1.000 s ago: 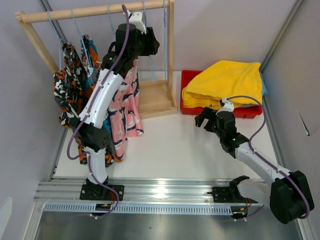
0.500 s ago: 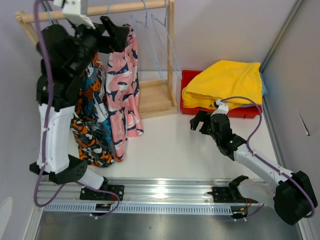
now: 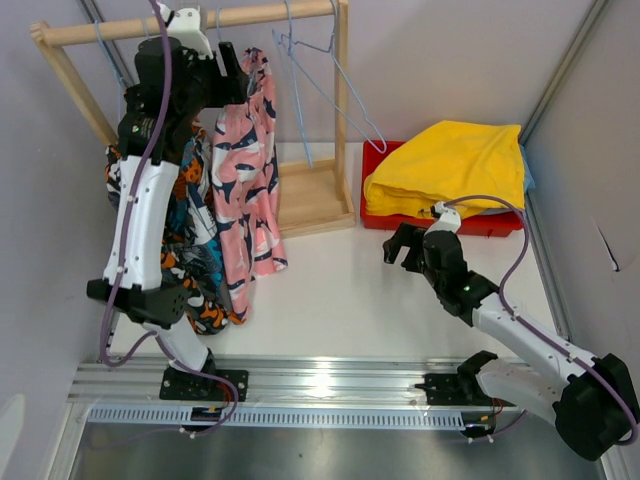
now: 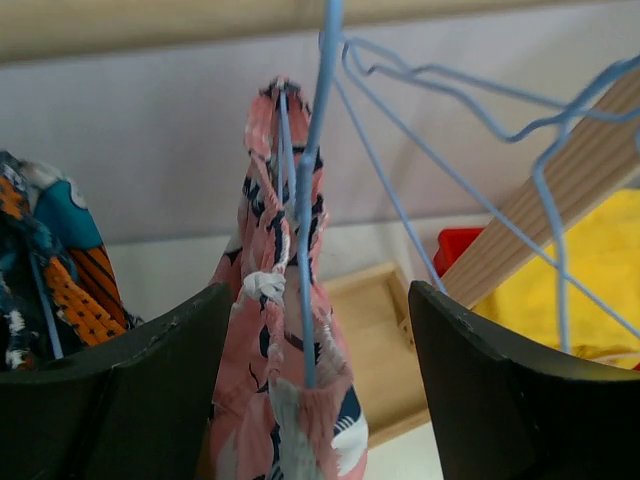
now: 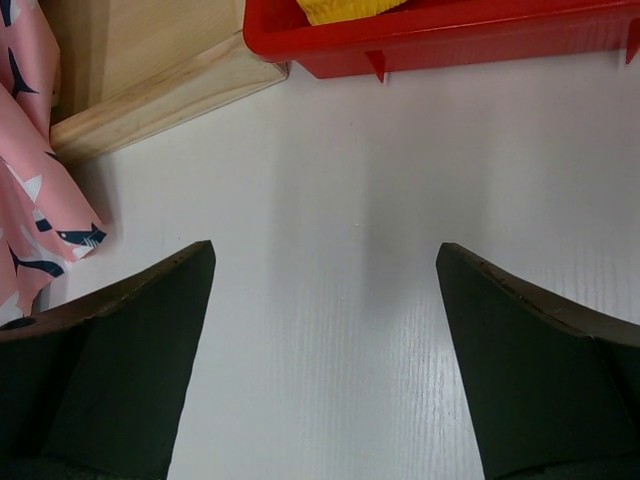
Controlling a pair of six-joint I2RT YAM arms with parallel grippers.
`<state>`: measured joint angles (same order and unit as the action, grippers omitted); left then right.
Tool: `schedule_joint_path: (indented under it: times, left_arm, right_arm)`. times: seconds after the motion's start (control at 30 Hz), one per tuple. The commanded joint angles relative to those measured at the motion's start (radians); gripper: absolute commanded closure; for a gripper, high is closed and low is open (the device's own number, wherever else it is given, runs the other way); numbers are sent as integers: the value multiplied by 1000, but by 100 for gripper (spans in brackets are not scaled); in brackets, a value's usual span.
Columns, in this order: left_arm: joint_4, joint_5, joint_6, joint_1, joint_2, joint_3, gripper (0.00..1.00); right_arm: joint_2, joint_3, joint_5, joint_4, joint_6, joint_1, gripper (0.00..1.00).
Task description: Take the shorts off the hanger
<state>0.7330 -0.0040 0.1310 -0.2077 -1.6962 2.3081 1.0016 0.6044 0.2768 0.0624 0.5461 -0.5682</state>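
Note:
The pink shorts with navy-white print (image 3: 247,185) hang on a blue wire hanger from the wooden rail (image 3: 270,14). My left gripper (image 3: 237,82) is open at their top. In the left wrist view its jaws (image 4: 315,300) stand either side of the hanger wire and the bunched pink waistband (image 4: 285,340), not touching them. The teal-orange shorts (image 3: 188,200) and the orange-black-white shorts (image 3: 200,300) hang to the left, partly behind my arm. The yellow shorts (image 3: 450,160) lie in a red tray (image 3: 440,224), with a sliver of light blue (image 3: 527,182) under them. My right gripper (image 3: 402,245) is open and empty above the table.
Empty blue wire hangers (image 3: 335,75) hang on the rail to the right of the pink shorts, one swung out towards the tray. The rack's wooden base (image 3: 312,200) and post (image 3: 342,100) stand between the shorts and the tray. Walls close in on both sides.
My left arm has swung up and leftward and is still moving, with the gripper at the top of the pink shorts. An empty hanger has swung out to the right. My right gripper shifted slightly left.

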Motion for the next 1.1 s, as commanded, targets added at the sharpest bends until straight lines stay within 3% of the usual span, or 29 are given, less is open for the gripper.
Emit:
schedule_joint_path:
  times: [0.0, 0.2, 0.33, 0.43, 0.47, 0.53, 0.77, 0.87, 0.93, 1.07]
  left_arm:
    - [12, 32, 10, 27, -37, 86, 23]
    - [19, 58, 25, 42, -88, 122, 27]
    - [22, 52, 22, 44, -108, 119, 37]
    - [20, 64, 24, 47, -118, 123, 55]
    - [22, 65, 25, 47, -128, 129, 65]
    - [26, 68, 28, 47, -135, 134, 72]
    - [39, 67, 25, 47, -141, 131, 75]
    - [42, 64, 24, 47, -138, 125, 87]
    - [43, 58, 25, 48, -138, 123, 100]
    - [40, 52, 27, 47, -119, 129, 100]
  right_arm:
    - [-32, 12, 45, 10, -6, -6, 0]
    - [-32, -12, 53, -3, -9, -4, 0]
    - [-23, -23, 53, -19, -8, -5, 0]
    - [-15, -31, 50, -29, -6, -5, 1]
    - [-11, -32, 51, -27, -6, -4, 1]
    - [-9, -32, 52, -30, -8, -4, 0]
    - [-14, -43, 56, -38, -11, -2, 1]
    - [-12, -46, 52, -42, -8, -1, 0]
    - [-11, -49, 48, -45, -5, 1, 1]
    - [-9, -51, 47, -47, -3, 1, 0]
